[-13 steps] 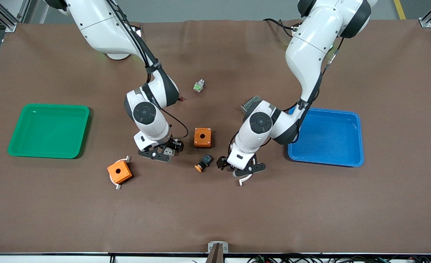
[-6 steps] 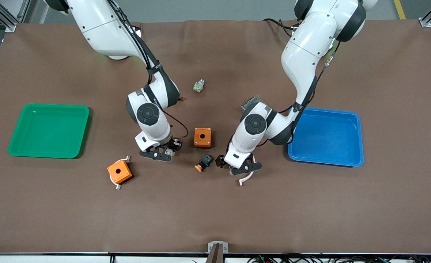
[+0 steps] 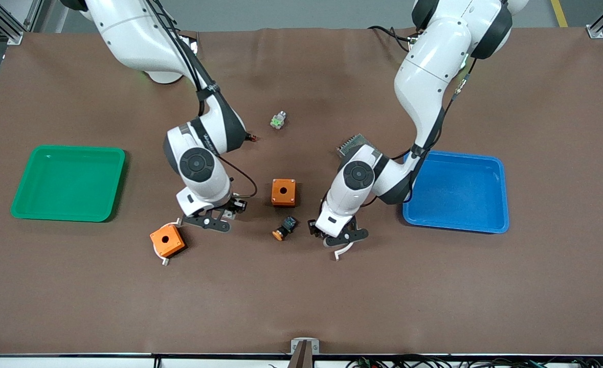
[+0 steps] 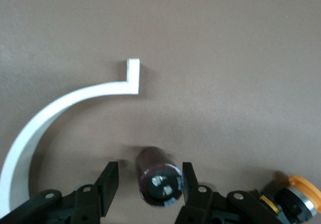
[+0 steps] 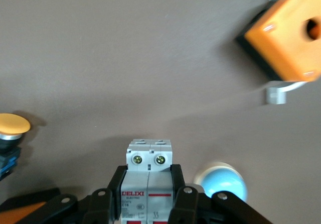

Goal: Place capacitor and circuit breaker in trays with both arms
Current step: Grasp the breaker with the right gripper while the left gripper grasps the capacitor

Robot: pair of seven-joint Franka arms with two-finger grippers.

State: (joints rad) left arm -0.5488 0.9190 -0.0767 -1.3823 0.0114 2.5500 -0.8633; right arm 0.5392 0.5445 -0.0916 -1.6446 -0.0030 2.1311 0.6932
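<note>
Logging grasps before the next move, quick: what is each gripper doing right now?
Left gripper: open around the capacitor, not clamped.
Right gripper: shut on the circuit breaker.

Both white arms [image 3: 424,76] carry black joint bands, round black wrist caps and thin black cables.

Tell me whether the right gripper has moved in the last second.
Yes. The right gripper, shut on the circuit breaker, has shifted away from the orange box toward the green tray.
</note>
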